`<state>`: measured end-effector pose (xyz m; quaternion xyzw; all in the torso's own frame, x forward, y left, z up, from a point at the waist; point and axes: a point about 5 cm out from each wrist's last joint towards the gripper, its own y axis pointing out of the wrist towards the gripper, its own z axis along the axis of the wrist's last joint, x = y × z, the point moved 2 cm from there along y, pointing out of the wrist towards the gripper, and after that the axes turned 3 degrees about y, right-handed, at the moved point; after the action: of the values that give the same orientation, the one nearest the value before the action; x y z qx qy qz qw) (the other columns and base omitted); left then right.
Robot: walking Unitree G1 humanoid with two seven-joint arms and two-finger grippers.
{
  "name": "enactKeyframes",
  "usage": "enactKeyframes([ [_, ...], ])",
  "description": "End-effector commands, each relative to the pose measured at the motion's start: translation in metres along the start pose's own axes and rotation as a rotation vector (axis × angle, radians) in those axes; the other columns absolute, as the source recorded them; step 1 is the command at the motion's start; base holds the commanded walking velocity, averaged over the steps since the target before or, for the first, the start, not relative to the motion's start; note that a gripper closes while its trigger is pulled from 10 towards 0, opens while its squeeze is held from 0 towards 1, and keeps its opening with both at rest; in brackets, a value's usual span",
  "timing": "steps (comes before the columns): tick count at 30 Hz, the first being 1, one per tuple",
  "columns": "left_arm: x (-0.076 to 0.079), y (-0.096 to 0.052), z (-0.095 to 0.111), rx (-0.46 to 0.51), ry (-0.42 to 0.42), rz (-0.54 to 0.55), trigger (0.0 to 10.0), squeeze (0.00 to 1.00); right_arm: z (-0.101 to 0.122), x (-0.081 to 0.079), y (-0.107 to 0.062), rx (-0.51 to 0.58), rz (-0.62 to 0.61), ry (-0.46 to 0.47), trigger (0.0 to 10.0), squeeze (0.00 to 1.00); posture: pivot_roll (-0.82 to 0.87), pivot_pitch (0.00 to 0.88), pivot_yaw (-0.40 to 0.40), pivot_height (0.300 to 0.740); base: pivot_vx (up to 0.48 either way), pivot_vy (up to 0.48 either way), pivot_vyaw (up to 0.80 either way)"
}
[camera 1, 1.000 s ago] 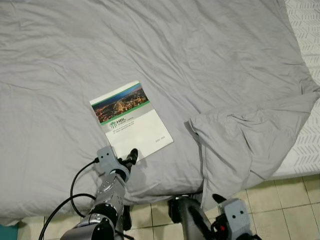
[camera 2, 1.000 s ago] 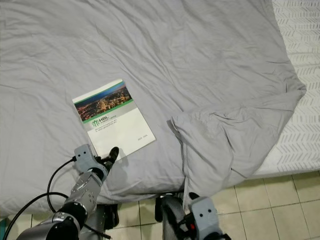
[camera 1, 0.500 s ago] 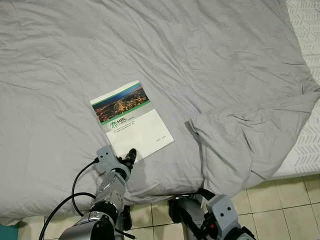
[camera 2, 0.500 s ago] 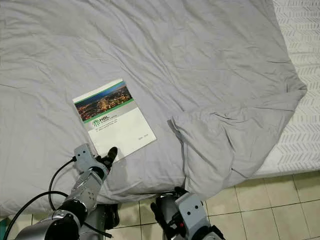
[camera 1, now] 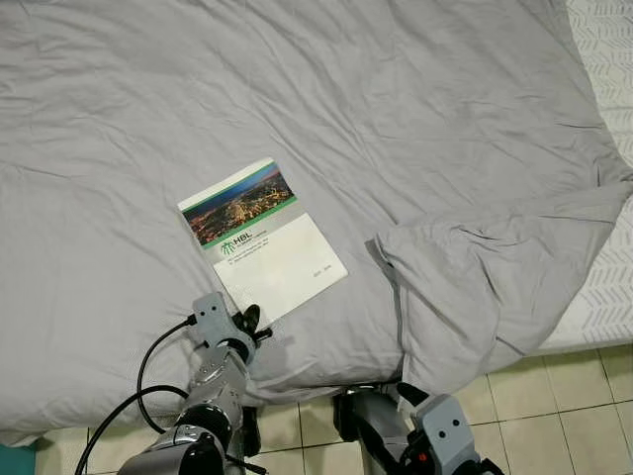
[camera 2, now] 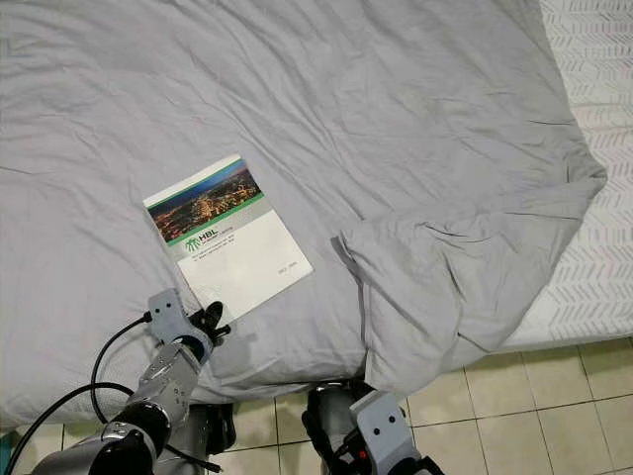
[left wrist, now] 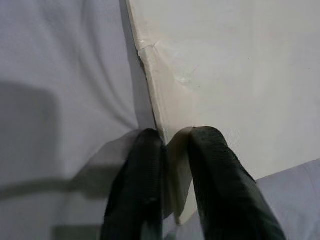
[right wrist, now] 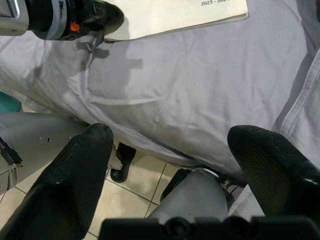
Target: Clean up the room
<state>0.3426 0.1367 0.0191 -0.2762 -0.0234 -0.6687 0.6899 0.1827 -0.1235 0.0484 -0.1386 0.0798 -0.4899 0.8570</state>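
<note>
L gripper (left wrist: 172, 165) pinched booklet (camera 1: 262, 242) near corner at duvet (camera 1: 396, 119) edge; R gripper (right wrist: 175, 165) spread wide, above bed height, just off near edge.

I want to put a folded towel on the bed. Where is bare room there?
The duvet is bare beyond the booklet, and to its right up to the folded-back corner. Crowded: the near edge, where the left hand pinches the booklet's corner.

Silver arms, black cable (camera 1: 148, 368) looping off left wrist, black matte pincer fingers (right wrist: 82, 165).
</note>
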Motion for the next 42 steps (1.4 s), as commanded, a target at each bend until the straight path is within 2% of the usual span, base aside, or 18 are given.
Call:
enactKeyframes([
  [1, -0.010, -0.009, -0.025, -0.081, 0.004, 0.018, 0.0, 0.00, -0.014, -0.001, -0.003, -0.053, -0.004, 0.008, 10.0, 0.00, -0.28, 0.504, -0.070, 0.740, 0.000, 0.000, 0.00],
  [3, -0.014, -0.010, -0.023, -0.074, 0.026, 0.012, 0.0, 0.00, -0.011, 0.001, -0.002, -0.044, -0.009, 0.005, 10.0, 0.00, -0.27, 0.486, -0.061, 0.740, 0.000, 0.000, 0.00],
  [6, -0.024, -0.010, -0.008, -0.012, 0.068, -0.014, 0.0, 0.00, -0.005, 0.009, 0.002, -0.020, -0.040, 0.007, 10.0, 0.00, -0.24, 0.426, -0.037, 0.740, 0.000, 0.000, 0.00],
  [7, -0.024, -0.010, -0.008, -0.012, 0.068, -0.014, 0.0, 0.00, -0.005, 0.009, 0.002, -0.020, -0.040, 0.007, 10.0, 0.00, -0.24, 0.426, -0.037, 0.740, 0.000, 0.000, 0.00],
  [9, -0.027, -0.010, 0.007, 0.056, 0.115, -0.061, 0.0, 0.00, -0.001, 0.022, 0.009, 0.002, -0.089, 0.030, 10.0, 0.00, -0.19, 0.341, -0.007, 0.740, 0.000, 0.000, 0.00],
  [13, -0.027, -0.011, 0.022, 0.117, 0.172, -0.093, 0.0, 0.00, 0.001, 0.033, 0.017, 0.024, -0.133, 0.068, 10.0, 0.00, -0.16, 0.275, 0.011, 0.740, 0.000, 0.000, 0.00],
  [15, -0.023, -0.011, 0.040, 0.186, 0.252, -0.125, 0.0, 0.00, 0.006, 0.044, 0.027, 0.050, -0.169, 0.081, 10.0, 0.00, -0.11, 0.183, 0.034, 0.740, 0.000, 0.000, 0.00],
  [16, -0.023, -0.011, 0.040, 0.186, 0.252, -0.125, 0.0, 0.00, 0.006, 0.044, 0.027, 0.050, -0.169, 0.081, 10.0, 0.00, -0.11, 0.183, 0.034, 0.740, 0.000, 0.000, 0.00],
  [21, -0.012, -0.019, 0.074, 0.318, 0.434, -0.175, 0.0, 0.00, 0.023, 0.064, 0.048, 0.123, -0.231, 0.110, 10.0, 0.00, -0.06, 0.068, 0.056, 0.740, 0.000, 0.000, 0.00],
  [22, -0.012, -0.019, 0.074, 0.318, 0.434, -0.175, 0.0, 0.00, 0.023, 0.064, 0.048, 0.123, -0.231, 0.110, 10.0, 0.00, -0.06, 0.068, 0.056, 0.740, 0.000, 0.000, 0.00],
  [23, -0.010, -0.022, 0.077, 0.321, 0.508, -0.205, 0.0, 0.00, 0.031, 0.072, 0.057, 0.159, -0.258, 0.125, 10.0, 0.00, -0.05, 0.015, 0.068, 0.740, 0.000, 0.000, 0.00],
  [26, -0.011, -0.021, 0.072, 0.281, 0.575, -0.230, 0.0, 0.00, 0.039, 0.081, 0.066, 0.193, -0.292, 0.150, 10.0, 0.00, -0.05, 0.000, 0.077, 0.740, 0.000, 0.000, 0.00],
  [30, -0.011, -0.019, 0.071, 0.265, 0.582, -0.224, 0.0, 0.00, 0.044, 0.087, 0.072, 0.215, -0.313, 0.169, 10.0, 0.00, -0.05, 0.000, 0.080, 0.740, 0.000, 0.000, 0.00],
  [31, -0.010, -0.017, 0.071, 0.265, 0.600, -0.220, 0.8, 0.00, 0.046, 0.088, 0.073, 0.218, -0.318, 0.162, 10.0, 0.00, -0.05, 0.000, 0.082, 0.740, 0.000, 0.000, 0.00],
  [32, -0.010, -0.016, 0.072, 0.260, 0.594, -0.210, 3.3, 0.00, 0.047, 0.088, 0.075, 0.222, -0.325, 0.154, 10.0, 0.00, -0.05, 0.000, 0.082, 0.740, 0.000, 0.000, 0.00],
  [34, -0.009, -0.013, 0.072, 0.251, 0.606, -0.203, 10.0, 0.00, 0.051, 0.091, 0.076, 0.231, -0.346, 0.121, 10.0, 0.00, -0.06, 0.000, 0.079, 0.740, 0.000, -0.471, 0.00],
  [37, -0.007, -0.015, 0.072, 0.264, 0.603, -0.210, 10.0, 0.00, 0.054, 0.095, 0.072, 0.250, -0.374, 0.075, 10.0, 0.00, -0.07, 0.000, 0.076, 0.740, 0.000, -0.472, 0.00],
  [42, -0.003, -0.021, 0.060, 0.258, 0.588, -0.251, 10.0, 0.00, 0.048, 0.100, 0.062, 0.254, -0.408, 0.071, 10.0, 0.00, -0.08, 0.002, 0.066, 0.740, 0.000, -0.470, 0.00],
])
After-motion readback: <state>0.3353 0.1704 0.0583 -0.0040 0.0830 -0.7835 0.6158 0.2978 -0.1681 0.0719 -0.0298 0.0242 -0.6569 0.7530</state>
